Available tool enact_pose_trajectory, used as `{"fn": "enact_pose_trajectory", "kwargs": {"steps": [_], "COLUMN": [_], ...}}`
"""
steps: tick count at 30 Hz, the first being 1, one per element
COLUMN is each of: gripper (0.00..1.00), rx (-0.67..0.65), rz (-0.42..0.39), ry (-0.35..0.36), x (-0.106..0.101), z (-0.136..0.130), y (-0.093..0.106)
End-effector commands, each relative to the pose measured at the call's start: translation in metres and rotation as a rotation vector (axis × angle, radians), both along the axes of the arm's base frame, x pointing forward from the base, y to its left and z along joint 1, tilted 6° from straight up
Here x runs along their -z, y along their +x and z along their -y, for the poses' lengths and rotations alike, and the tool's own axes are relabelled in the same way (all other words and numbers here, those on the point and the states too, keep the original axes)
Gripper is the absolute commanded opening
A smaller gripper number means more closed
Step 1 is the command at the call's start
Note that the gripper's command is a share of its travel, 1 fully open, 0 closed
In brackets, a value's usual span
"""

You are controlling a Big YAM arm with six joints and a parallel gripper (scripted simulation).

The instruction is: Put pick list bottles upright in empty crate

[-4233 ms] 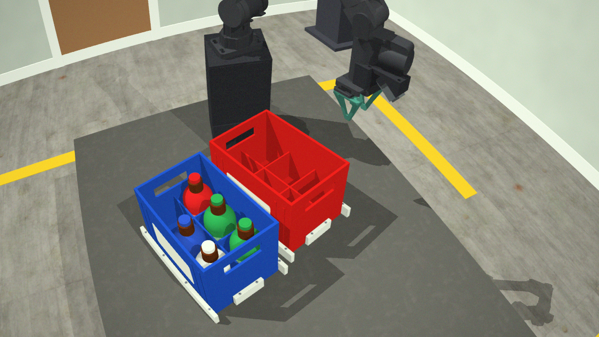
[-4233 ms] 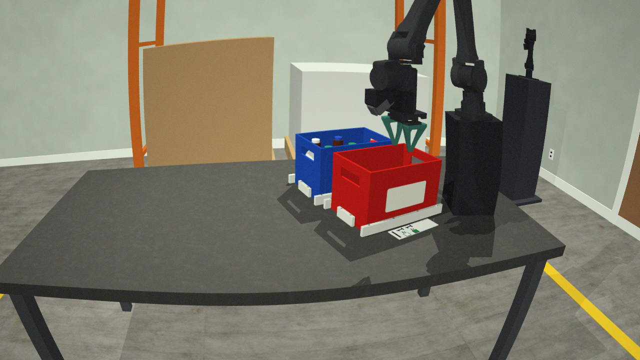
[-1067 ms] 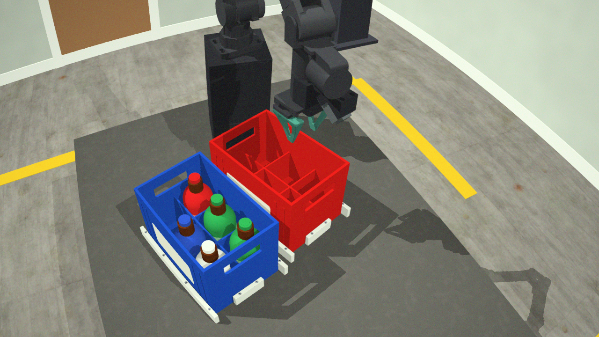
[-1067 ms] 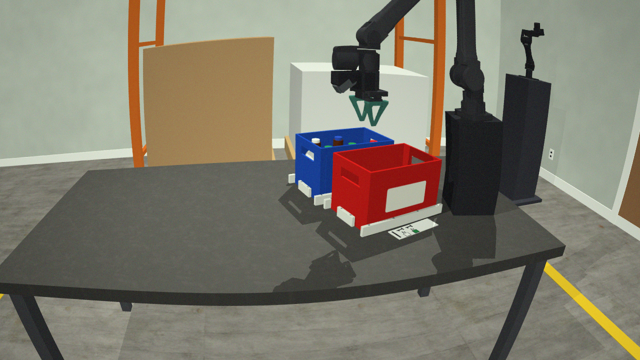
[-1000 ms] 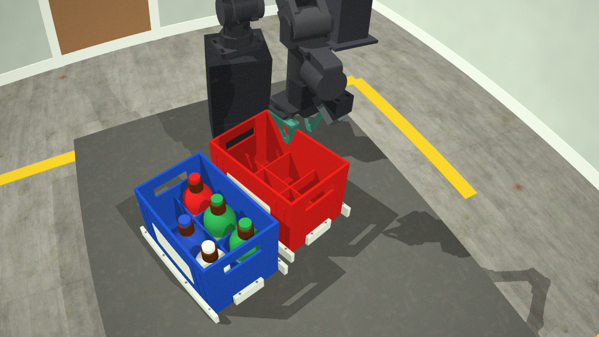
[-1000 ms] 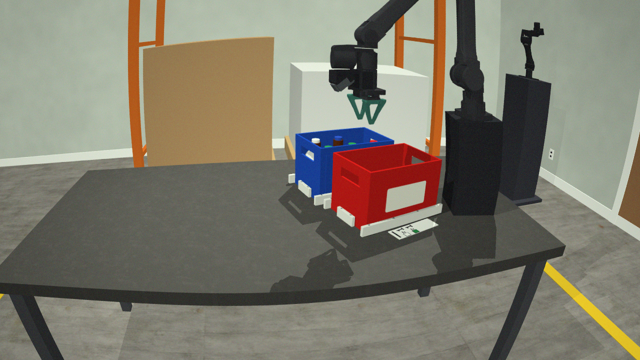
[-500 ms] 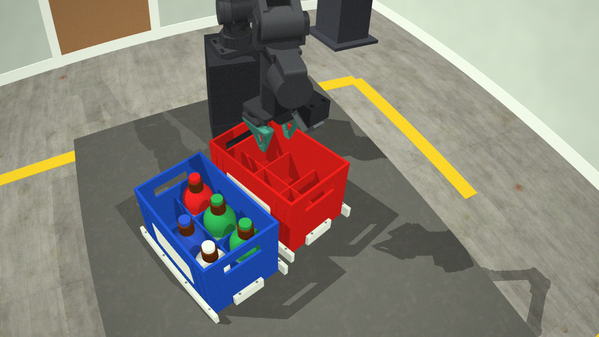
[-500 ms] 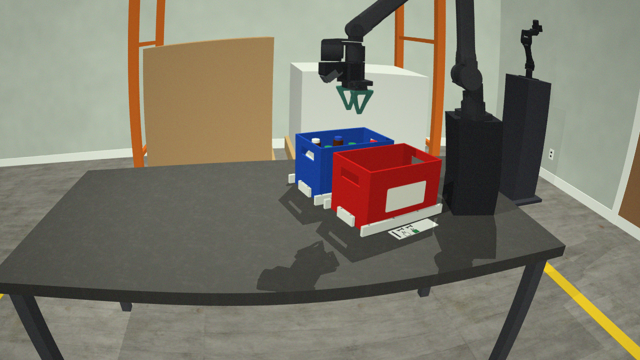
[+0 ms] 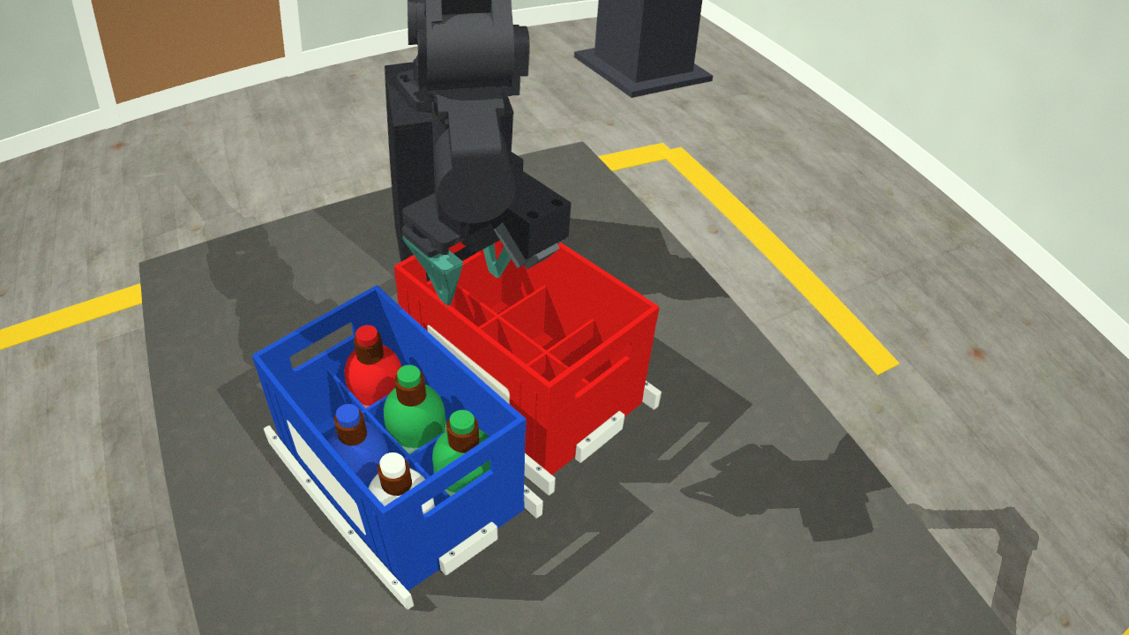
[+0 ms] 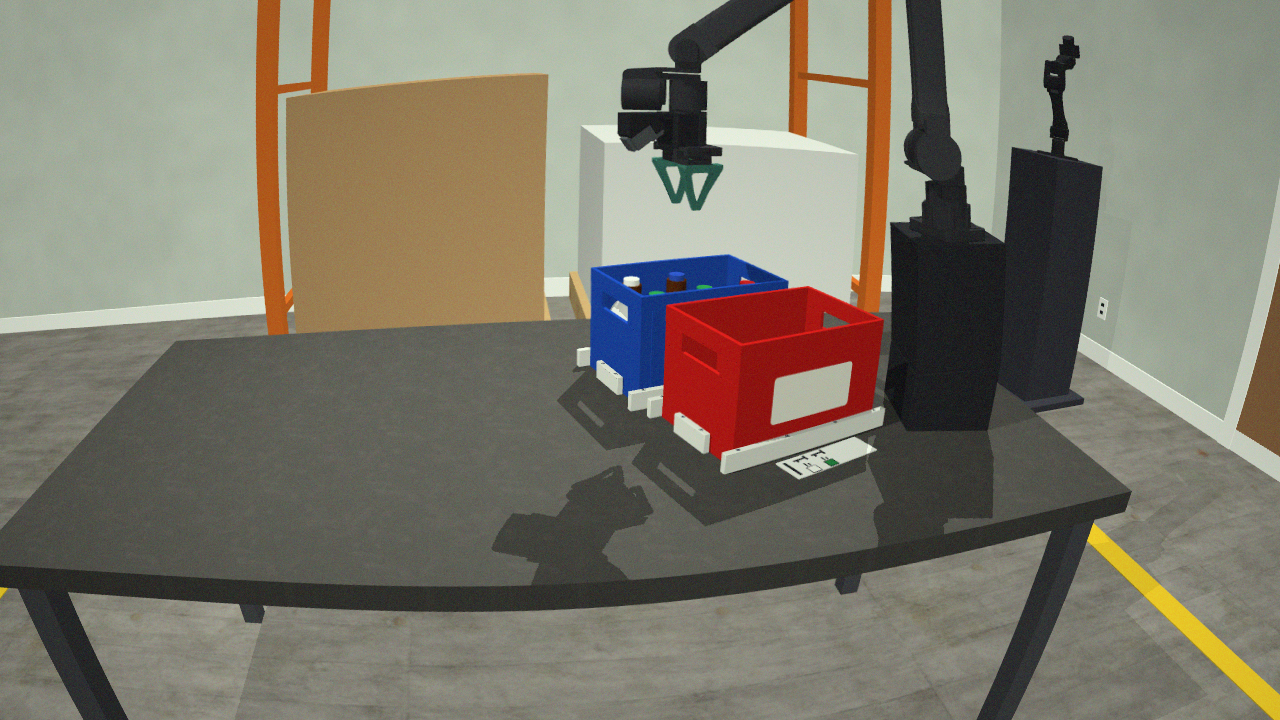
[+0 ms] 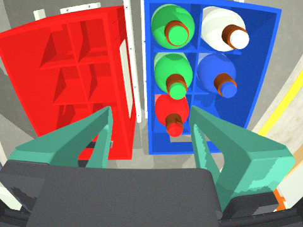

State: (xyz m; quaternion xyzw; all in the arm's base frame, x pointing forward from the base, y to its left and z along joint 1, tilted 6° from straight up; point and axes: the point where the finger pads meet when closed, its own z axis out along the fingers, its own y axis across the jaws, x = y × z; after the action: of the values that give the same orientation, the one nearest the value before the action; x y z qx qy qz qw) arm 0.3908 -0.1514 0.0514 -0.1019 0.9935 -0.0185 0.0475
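End effector [image 9: 474, 288] [image 10: 686, 205] [image 11: 151, 113]: one, fingers apart, nothing between them, raised above the crates.

Blue crate [image 9: 442, 536] [image 10: 608, 349] [image 11: 265, 63]: one, upright on the desk [image 9: 670, 584] [image 10: 358, 465] [image 11: 284, 41]; holds all five bottles, standing. Contents: white bottle [image 9: 392, 466] [image 10: 631, 282] [image 11: 222, 29], end row; end green bottle [image 10: 657, 293] [image 11: 172, 26], beside it; middle green bottle [image 9: 414, 414] [image 10: 704, 288] [image 11: 173, 70]; blue bottle [image 9: 355, 450] [image 10: 676, 279] [image 11: 216, 67], beside that; red bottle [image 9: 370, 370] [image 10: 745, 282] [image 11: 172, 110], remaining row.

Red crate [image 9: 544, 426] [image 10: 702, 394] [image 11: 19, 57]: one, upright, beside the blue one; no bottles visible inside.

Pick list [image 10: 854, 450]: one paper strip; white and green marks visible, counts too small to read.

Handling, as judged: likely step, the approach to a first pick. Confirm color and count first. Centre over one listed bottle's neck, fingers straddling it and clear of neighbours, dividers and crate walls. Descend vertically, close squarely on the neck, lift straight until the base clears the rim. Cross high, lower plumb into one compartment, release only once seated. Main hazard: a fingertip or bottle base catching a wall and shifting or tipping a loose crate

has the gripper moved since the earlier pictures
Yes. In the top view the gripper has moved towards the blue crate, judged against the red crate.
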Motion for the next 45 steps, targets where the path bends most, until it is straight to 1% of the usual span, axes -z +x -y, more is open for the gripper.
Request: {"fn": "enact_pose_trajectory", "kwargs": {"steps": [1, 8, 10, 16, 19, 20, 21, 45], "gripper": [0.61, 0.61, 0.61, 0.61, 0.61, 0.61, 0.61, 0.61], "rx": [-0.011, -0.011, -0.011, -0.011, -0.011, -0.011, -0.011, -0.011], "rz": [0.028, 0.028, 0.028, 0.029, 0.028, 0.042, 0.032, 0.032], "ry": [-0.012, -0.014, -0.014, -0.016, -0.017, -0.025, -0.02, -0.02], "x": [-0.017, -0.027, -0.027, -0.036, -0.036, -0.044, -0.036, -0.036], "z": [0.03, 0.065, 0.065, 0.094, 0.096, 0.096, 0.088, 0.087], "y": [0.019, 0.024, 0.024, 0.029, 0.029, 0.029, 0.025, 0.026]}}
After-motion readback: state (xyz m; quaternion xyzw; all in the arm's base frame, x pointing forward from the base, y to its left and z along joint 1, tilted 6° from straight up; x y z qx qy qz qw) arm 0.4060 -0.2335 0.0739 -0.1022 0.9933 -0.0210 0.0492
